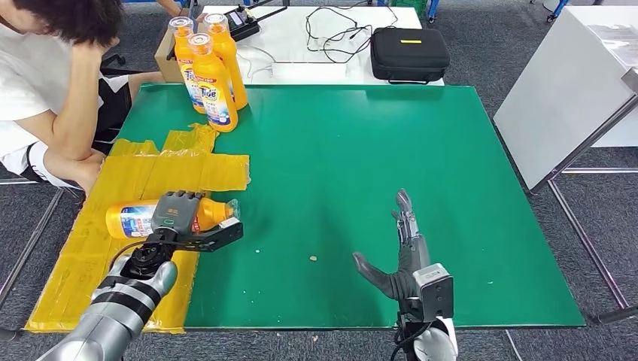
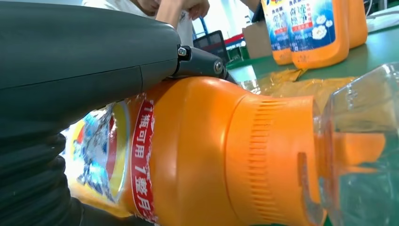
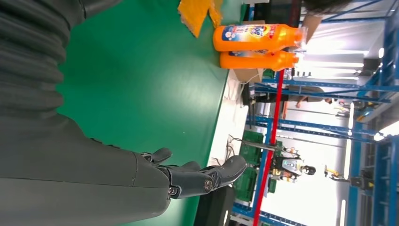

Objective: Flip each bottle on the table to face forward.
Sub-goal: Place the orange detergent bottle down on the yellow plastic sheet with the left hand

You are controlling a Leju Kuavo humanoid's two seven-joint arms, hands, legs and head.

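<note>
An orange detergent bottle (image 1: 129, 220) lies on its side on the yellow taped patch (image 1: 173, 169) at the left of the green table (image 1: 361, 150), its clear cap (image 1: 232, 209) toward the table's middle. My left hand (image 1: 184, 223) is wrapped over its body and grips it; up close the thumb (image 2: 94, 52) lies across the orange bottle (image 2: 197, 155). Three like bottles (image 1: 209, 68) stand upright at the back left, also seen as standing bottles (image 3: 254, 44). My right hand (image 1: 402, 248) hovers open over the near middle, its fingers (image 3: 207, 176) straight and apart.
A person (image 1: 53, 83) sits at the table's left side, elbow near the yellow patch. Behind the green table stands a white table (image 1: 301, 60) with a black case (image 1: 408, 53) and cables. A cardboard box (image 1: 165, 56) sits behind the bottles. A white panel (image 1: 564, 90) leans at right.
</note>
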